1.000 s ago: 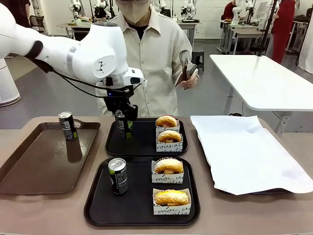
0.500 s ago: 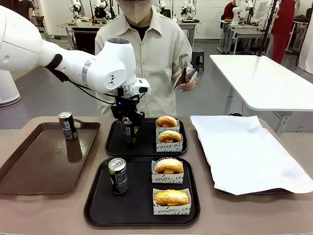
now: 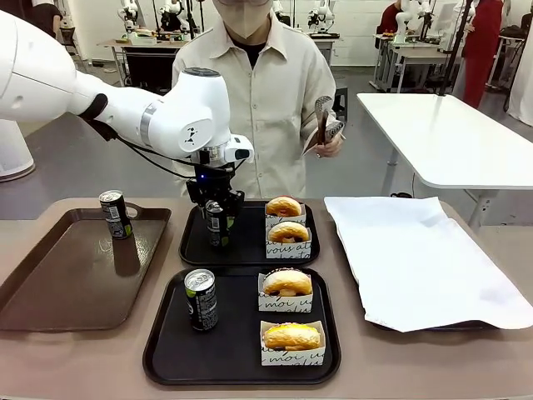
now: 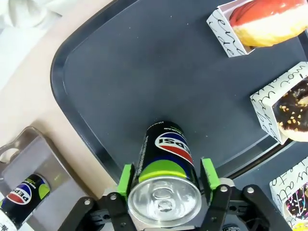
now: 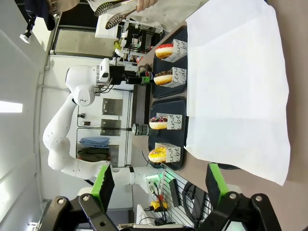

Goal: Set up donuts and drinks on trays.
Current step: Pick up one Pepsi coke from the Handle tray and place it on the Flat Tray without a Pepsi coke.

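Observation:
Two black trays lie in the middle of the table. On the far tray (image 3: 250, 258) a dark can (image 3: 218, 227) stands upright between the fingers of my left gripper (image 3: 218, 220). In the left wrist view the green pads sit just off the sides of that can (image 4: 166, 159), so the left gripper (image 4: 167, 180) is open around it. Beside it are a red-iced donut (image 3: 284, 205) and a chocolate donut (image 3: 289, 231) in paper sleeves. The near tray (image 3: 233, 354) carries another can (image 3: 201, 300) and two sleeved donuts (image 3: 291, 335). My right gripper (image 5: 161, 187) is open and holds nothing.
A long brown tray (image 3: 67, 283) at the left holds one more can (image 3: 115, 214). At the right lies a tray lined with white paper (image 3: 416, 258). The person behind the table holds metal tongs (image 3: 321, 123) at chest height.
My left gripper carried the can a little right and down onto the far tray. Its jaws have since parted slightly from the can. The person kept the tongs at about the same height.

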`<state>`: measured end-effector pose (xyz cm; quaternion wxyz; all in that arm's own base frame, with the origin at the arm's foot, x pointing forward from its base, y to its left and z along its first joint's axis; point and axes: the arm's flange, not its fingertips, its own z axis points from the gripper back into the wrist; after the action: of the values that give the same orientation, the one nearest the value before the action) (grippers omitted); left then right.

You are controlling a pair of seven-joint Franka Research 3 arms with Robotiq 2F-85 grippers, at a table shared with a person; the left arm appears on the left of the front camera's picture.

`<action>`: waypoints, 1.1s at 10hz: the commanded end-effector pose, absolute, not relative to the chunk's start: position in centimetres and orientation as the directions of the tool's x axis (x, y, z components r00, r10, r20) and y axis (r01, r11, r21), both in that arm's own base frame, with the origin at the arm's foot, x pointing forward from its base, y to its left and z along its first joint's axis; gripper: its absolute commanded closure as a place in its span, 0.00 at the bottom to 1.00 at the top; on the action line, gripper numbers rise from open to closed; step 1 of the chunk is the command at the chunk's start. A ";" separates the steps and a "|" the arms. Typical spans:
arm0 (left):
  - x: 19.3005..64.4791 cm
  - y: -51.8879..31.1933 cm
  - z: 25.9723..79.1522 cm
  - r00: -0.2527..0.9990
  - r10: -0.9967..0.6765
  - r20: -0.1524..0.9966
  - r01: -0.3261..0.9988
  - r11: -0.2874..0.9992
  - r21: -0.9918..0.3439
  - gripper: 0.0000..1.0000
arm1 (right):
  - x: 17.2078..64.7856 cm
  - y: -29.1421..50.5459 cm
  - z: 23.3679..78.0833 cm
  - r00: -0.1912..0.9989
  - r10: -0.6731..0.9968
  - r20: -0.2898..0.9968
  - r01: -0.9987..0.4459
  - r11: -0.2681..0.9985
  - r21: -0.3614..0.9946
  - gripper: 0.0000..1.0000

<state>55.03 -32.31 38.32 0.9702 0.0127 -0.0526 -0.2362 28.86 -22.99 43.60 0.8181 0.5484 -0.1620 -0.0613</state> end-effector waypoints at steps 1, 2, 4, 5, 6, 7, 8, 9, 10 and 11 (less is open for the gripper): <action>54.3 -32.3 40.1 0.896 -0.433 0.097 0.432 0.901 0.029 0.00 | 29.0 -23.1 43.7 0.937 -0.284 0.204 -0.088 0.373 0.924 0.00; 53.4 -32.2 41.5 0.888 -0.449 0.098 0.447 0.893 0.041 0.00 | 29.0 -23.1 43.7 0.937 -0.284 0.204 -0.088 0.373 0.924 0.00; 51.2 -31.3 44.1 0.895 -0.432 0.111 0.429 0.902 0.057 0.00 | 29.0 -23.1 43.7 0.937 -0.284 0.204 -0.088 0.373 0.924 0.00; 50.4 -30.8 45.2 0.893 -0.435 0.113 0.432 0.900 0.054 0.00 | 29.0 -23.1 43.7 0.937 -0.284 0.204 -0.088 0.373 0.924 0.00; 49.4 -30.0 45.9 0.898 -0.424 0.120 0.422 0.905 0.042 0.00 | 29.0 -23.1 43.7 0.937 -0.284 0.204 -0.088 0.373 0.924 0.00; 49.0 -29.2 46.3 0.894 -0.428 0.135 0.428 0.903 0.027 0.00 | 29.0 -23.1 43.7 0.937 -0.284 0.204 -0.088 0.373 0.924 0.00; 48.6 -28.9 46.7 0.901 -0.425 0.080 0.427 0.904 -0.004 0.00 | 29.0 -23.1 43.7 0.937 -0.284 0.204 -0.088 0.373 0.924 0.00; 47.4 -28.4 46.7 0.896 -0.444 -0.002 0.444 0.896 -0.006 0.00 | 29.0 -23.1 43.7 0.937 -0.284 0.204 -0.088 0.373 0.924 0.00; 49.4 -30.1 47.1 0.899 -0.424 0.112 0.423 0.905 0.034 0.00 | 29.0 -23.1 43.7 0.937 -0.284 0.204 -0.088 0.373 0.924 0.00; 49.4 -30.1 47.1 0.899 -0.424 0.112 0.423 0.905 0.034 0.00 | 29.0 -23.1 43.7 0.937 -0.284 0.204 -0.088 0.373 0.924 0.00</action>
<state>48.64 -29.75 47.05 0.9751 0.0007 -0.0386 -0.2183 28.86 -22.99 43.59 0.8181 0.5484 -0.1618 -0.0614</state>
